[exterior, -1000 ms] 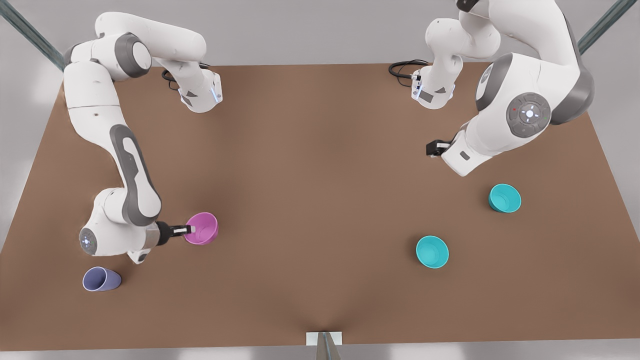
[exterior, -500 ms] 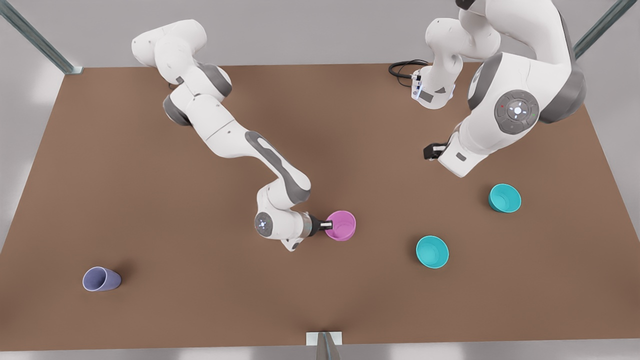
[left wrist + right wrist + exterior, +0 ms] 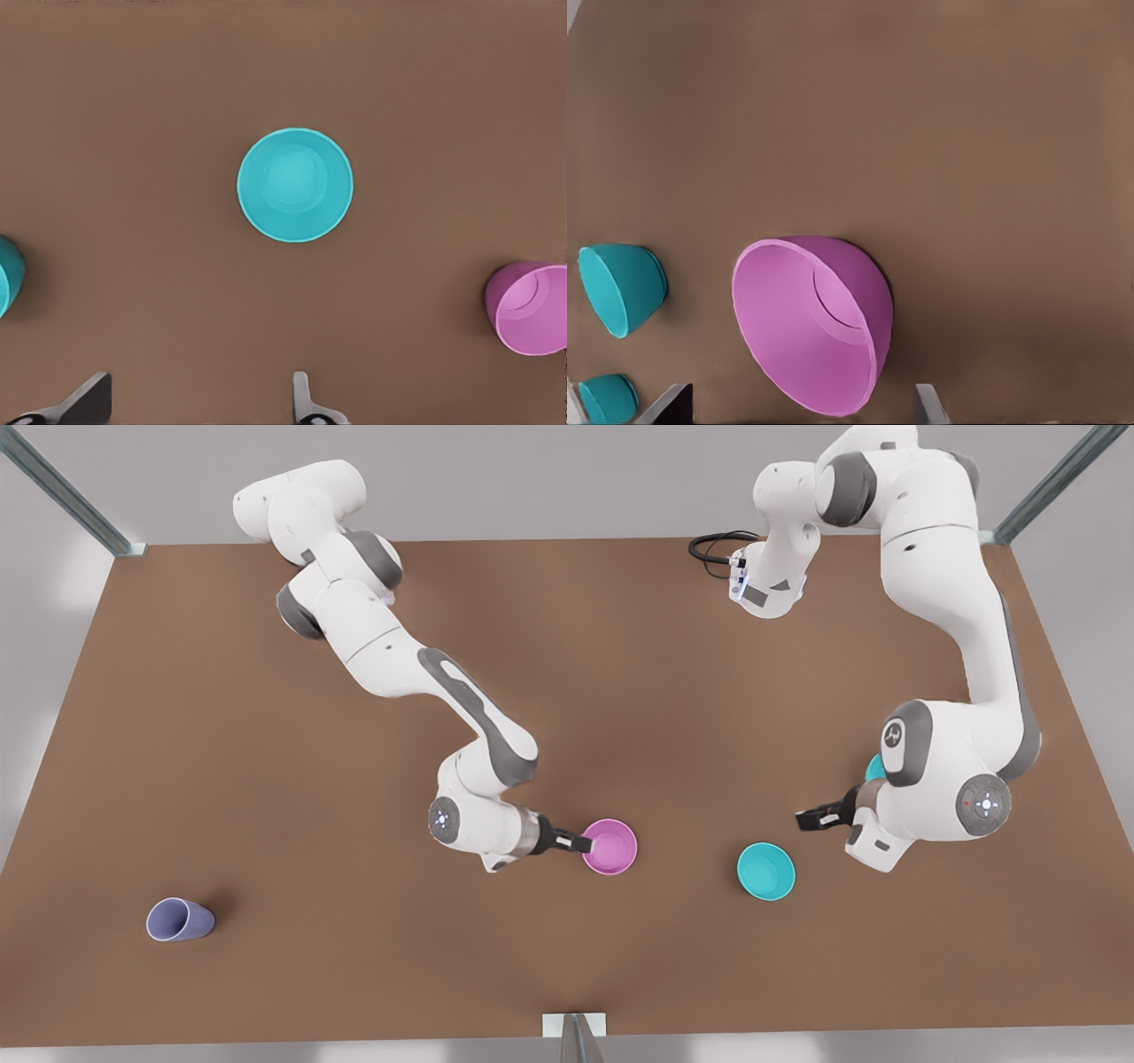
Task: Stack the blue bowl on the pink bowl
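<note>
Both arms had shifted: left gripper [image 3: 804,819] spread near the small round turquoise plastic bowl [image 3: 766,871], right gripper [image 3: 585,841] spread beside the round pink plastic bowl [image 3: 609,847]; stacking remained undone.

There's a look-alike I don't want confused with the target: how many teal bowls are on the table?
2. One teal bowl sits in the open toward the front view's right of the pink bowl; the second teal bowl is mostly hidden behind an arm.
</note>
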Controlling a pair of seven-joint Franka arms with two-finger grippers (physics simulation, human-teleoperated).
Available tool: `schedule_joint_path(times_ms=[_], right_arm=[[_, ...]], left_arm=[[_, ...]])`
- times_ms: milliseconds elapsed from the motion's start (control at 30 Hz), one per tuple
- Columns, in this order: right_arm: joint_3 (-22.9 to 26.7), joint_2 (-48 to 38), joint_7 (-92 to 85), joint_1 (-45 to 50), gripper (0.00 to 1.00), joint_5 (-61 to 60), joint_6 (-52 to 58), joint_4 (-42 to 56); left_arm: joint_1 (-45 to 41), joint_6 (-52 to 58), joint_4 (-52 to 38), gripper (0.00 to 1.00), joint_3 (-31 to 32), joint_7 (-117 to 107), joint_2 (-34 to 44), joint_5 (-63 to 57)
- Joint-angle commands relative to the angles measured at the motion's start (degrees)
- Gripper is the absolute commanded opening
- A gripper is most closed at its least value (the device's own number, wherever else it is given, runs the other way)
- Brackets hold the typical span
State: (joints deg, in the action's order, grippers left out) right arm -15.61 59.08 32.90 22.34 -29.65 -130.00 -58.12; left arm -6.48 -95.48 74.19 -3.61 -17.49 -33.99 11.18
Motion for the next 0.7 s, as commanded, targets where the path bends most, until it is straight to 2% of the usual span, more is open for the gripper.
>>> schedule_joint_path(times_ms=[0,67,100,133,167,200,233,267,367,433,567,667], right_arm=[[0.2,-4.0,14.4,-2.8,1.0,-2.3,11.0,0.1],[3.9,-9.4,14.7,-9.2,1.0,0.0,27.6,0.0],[4.4,-9.9,13.9,-11.8,1.0,5.4,35.8,0.5],[4.0,-10.2,3.7,-20.9,1.0,10.6,46.6,0.5],[4.4,-11.6,-5.5,-25.1,1.0,17.6,54.5,2.0],[4.3,-15.2,-22.4,-27.2,1.0,32.2,61.4,4.7],[4.6,-20.5,-32.2,-27.5,1.0,39.1,63.4,4.9],[4.6,-25.5,-33.3,-26.9,1.0,41.9,67.4,4.9],[5.1,-38.2,-33.3,-26.3,1.0,41.1,71.4,4.2],[5.2,-46.3,-33.1,-25.9,1.0,40.9,68.0,-4.6],[5.2,-49.1,-33.3,-26.6,1.0,40.2,62.9,-10.7],[5.2,-49.2,-33.3,-26.6,1.0,40.1,62.9,-10.9]], left_arm=[[2.2,-16.1,-4.0,1.0,0.3,33.6,-5.3,7.2],[4.1,-16.4,-4.6,1.0,-0.1,46.8,-9.3,9.3],[4.3,-16.5,-4.4,1.0,-0.3,47.1,-9.9,9.3],[5.3,-17.1,-4.7,1.0,-0.4,50.9,-11.9,9.4],[5.2,-18.9,-4.5,1.0,-0.3,51.2,-13.4,9.4],[5.1,-19.1,-4.2,1.0,0.0,51.2,-14.3,9.3],[5.2,-19.4,-4.1,1.0,0.3,51.2,-14.7,9.4],[5.2,-19.5,-4.1,1.0,0.8,51.2,-15.1,9.7],[4.7,-20.0,-4.1,1.0,2.4,52.1,-15.8,11.3],[4.7,-20.4,-4.1,1.0,2.5,53.0,-17.4,11.5],[5.3,-20.6,-4.1,1.0,2.5,53.0,-18.7,11.4],[5.0,-23.4,-4.1,1.0,2.5,52.8,-19.6,11.5]])
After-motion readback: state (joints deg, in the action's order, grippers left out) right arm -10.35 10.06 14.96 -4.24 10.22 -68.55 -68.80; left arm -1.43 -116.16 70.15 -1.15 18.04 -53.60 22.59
